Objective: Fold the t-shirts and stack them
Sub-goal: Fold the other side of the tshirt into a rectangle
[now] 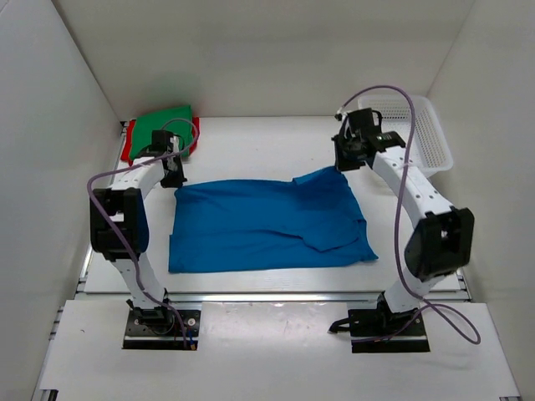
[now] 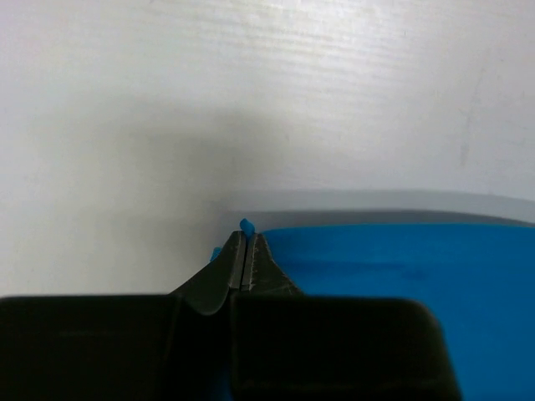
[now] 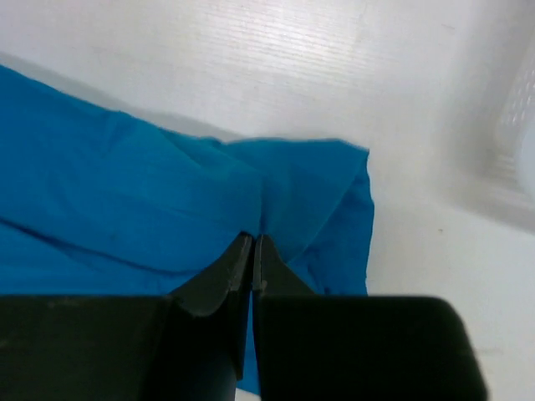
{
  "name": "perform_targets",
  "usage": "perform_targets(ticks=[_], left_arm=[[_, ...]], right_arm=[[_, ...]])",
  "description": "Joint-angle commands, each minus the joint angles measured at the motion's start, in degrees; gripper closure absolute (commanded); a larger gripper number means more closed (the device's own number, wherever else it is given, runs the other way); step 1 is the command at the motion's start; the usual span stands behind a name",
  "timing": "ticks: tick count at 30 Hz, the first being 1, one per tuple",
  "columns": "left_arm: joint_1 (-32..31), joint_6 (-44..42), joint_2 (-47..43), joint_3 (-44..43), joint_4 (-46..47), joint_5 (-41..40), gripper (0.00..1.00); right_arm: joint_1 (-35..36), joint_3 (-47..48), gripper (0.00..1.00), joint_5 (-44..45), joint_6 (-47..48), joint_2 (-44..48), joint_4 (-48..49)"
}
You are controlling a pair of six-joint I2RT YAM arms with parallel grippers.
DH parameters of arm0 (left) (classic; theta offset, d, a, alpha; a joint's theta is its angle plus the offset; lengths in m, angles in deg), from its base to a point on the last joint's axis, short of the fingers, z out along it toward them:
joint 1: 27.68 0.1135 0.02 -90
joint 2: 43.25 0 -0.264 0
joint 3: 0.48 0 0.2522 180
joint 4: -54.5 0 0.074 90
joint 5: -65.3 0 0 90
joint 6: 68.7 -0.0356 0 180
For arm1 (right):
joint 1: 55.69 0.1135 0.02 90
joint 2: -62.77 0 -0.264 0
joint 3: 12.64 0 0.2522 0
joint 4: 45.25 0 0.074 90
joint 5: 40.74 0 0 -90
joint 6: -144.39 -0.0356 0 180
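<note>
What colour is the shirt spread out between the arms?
Bright blue t-shirt, clearest in the top external view.

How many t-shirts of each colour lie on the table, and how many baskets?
blue t-shirt: 1
green t-shirt: 1
red t-shirt: 1
white basket: 1
Total: 4

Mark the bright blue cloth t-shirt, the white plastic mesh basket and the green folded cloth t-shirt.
bright blue cloth t-shirt (image 1: 259, 221), top external view, centre of its body.
white plastic mesh basket (image 1: 438, 138), top external view, right wall.
green folded cloth t-shirt (image 1: 159, 121), top external view, its top face.
</note>
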Motion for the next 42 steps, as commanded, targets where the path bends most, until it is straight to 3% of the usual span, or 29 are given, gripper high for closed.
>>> perform_targets(ticks=[1,8,22,30,36,37,38,40,42], left_arm=[[0.4,-1.1,-6.2,4.5,1.1,0.1,1.00],[0.4,-0.5,-14.6,13.9,2.6,0.4,1.00],[-0.3,-0.1,-27.3,26.0,2.0,-0.8,1.00],[-0.3,-0.2,-30.1,29.6,1.1,-1.4,1.00],[-0.3,-0.6,-30.4,29.0,-2.7,-1.9,1.00],[-0.2,-0.6,-30.6,28.4,-3.1,-2.2,0.96],[-0.3,-1.2,-31.1,28.3,-4.1,-2.5,0.77],[-0.5,-1.6,-32.9,28.6,-5.0,-3.9,0.60],[-0.3,-1.9,-33.7,28.2,-5.3,-5.3,0.49]], right_arm=[[-1.2,-9.7,0.99,-0.9,0.5,6.0,0.5],[-2.4,-22.3,1.00,-3.0,-0.8,16.6,2.1],[-3.9,-32.3,1.00,-6.7,-2.6,24.0,3.3],[-3.9,-36.8,1.00,-7.6,-4.2,28.3,0.8],[-2.1,-38.9,1.00,-2.6,-7.0,30.1,-6.1],[-2.3,-39.2,1.00,-2.5,-7.0,31.1,-6.6],[-3.0,-38.9,0.99,-2.9,-6.3,31.8,-6.7],[-4.5,-38.0,0.91,-3.4,-6.7,32.8,-7.8],[-4.6,-36.6,0.86,-3.5,-6.6,33.6,-8.7]])
